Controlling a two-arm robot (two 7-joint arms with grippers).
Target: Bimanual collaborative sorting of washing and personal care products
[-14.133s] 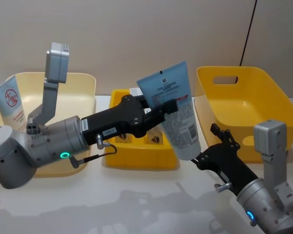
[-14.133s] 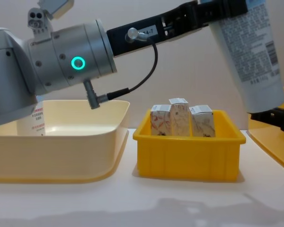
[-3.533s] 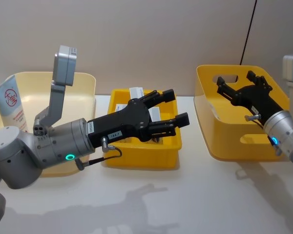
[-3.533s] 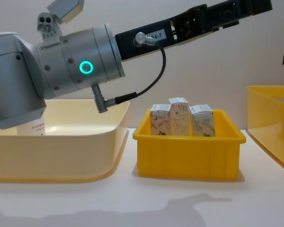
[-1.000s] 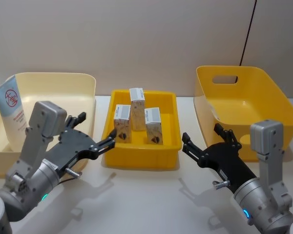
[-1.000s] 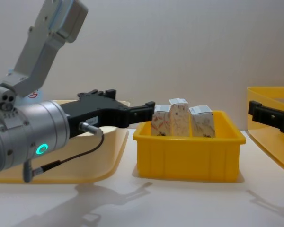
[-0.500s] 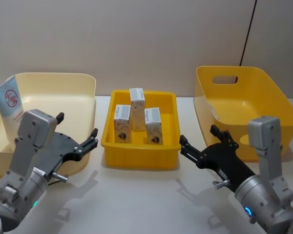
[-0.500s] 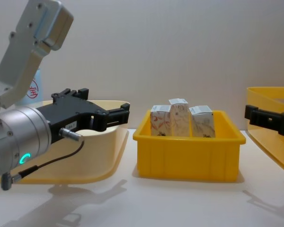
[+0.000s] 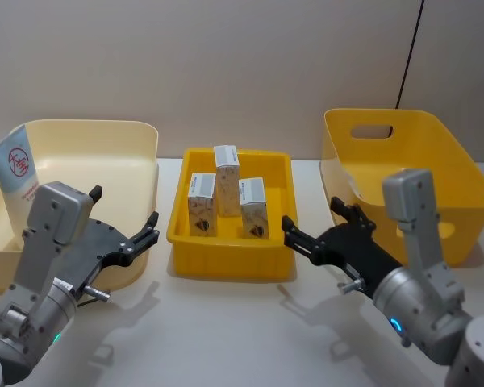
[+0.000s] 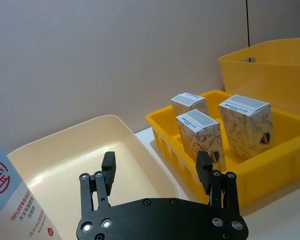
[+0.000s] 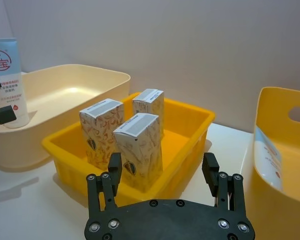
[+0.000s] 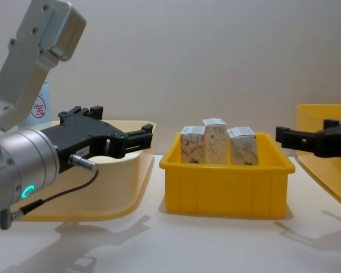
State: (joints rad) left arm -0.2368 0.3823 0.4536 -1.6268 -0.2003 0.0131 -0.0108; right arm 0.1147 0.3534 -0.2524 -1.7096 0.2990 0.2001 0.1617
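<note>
Three small white-topped cartons (image 9: 227,179) with reddish-brown print stand upright in the small yellow tray (image 9: 234,270); the same cartons (image 11: 138,150) are close ahead in the right wrist view. A white and light blue tube (image 9: 18,181) with a red round mark leans in the cream bin (image 9: 105,129). A pale tube (image 11: 267,152) lies against the inner wall of the large yellow bin (image 9: 419,121). My left gripper (image 9: 123,214) is open and holds nothing, over the cream bin's near right corner. Just right of the tray's front corner, my right gripper (image 9: 313,214) is open and holds nothing.
The three bins stand in a row on the white table against a plain wall. Bare table runs along the front beneath both arms. A black cable hangs down the wall behind the large yellow bin.
My right gripper has moved left, closer to the small yellow tray. Earlier my left gripper drew back from the tray to the cream bin, then held still.
</note>
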